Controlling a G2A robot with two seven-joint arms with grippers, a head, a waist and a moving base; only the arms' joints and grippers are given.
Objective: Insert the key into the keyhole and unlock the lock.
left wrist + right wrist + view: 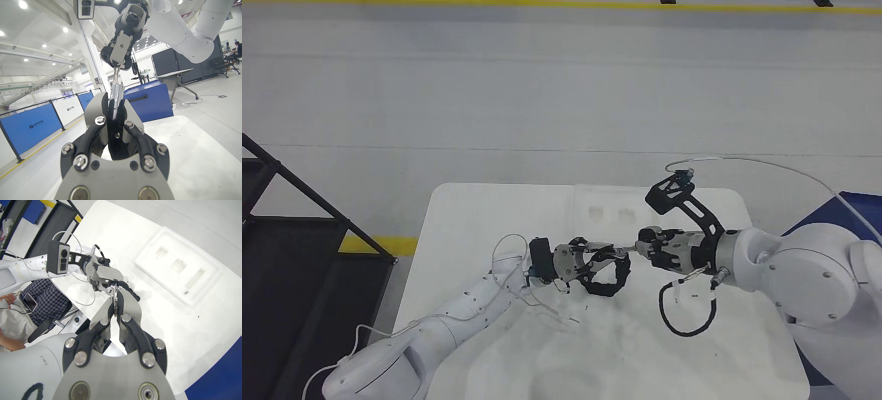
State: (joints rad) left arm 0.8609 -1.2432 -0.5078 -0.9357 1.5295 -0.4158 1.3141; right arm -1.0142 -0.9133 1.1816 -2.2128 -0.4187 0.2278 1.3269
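White table [472, 230]: seen beneath both arms in the top view; a foam tray [144, 256] with moulded recesses is laid flat on it toward the far edge.
Lock [116, 93]: bright metal, short and roughly cylindrical; it is held in the air above the middle of the table. One end is clamped and the other stands out past the fingertips toward the other arm.
Left gripper [114, 108]: closed tight on the lock, with the dark pads pressed against two opposite sides. It is placed over the middle of the table and pointed at the right gripper.
Key [115, 308]: silver metal; its head is pinched from both sides and its blade is pointed at the lock.
Right gripper [115, 301]: drawn almost fully shut, with only the key's head clamped between the fingers. It is brought in from the robot's right, on the near side of the tray.
Key against lock: in the left wrist view the blade is seen in line with the lock, its tip meeting the free end. In the right wrist view the round keyhole face [109, 291] is seen just beside the blade. Whether the tip is seated in the keyhole cannot be told.
Grippers together: set nose to nose and very close, with key and lock bridging the small gap between them.
Rack [302, 270]: black, stood on the floor just beside the table on the robot's left.
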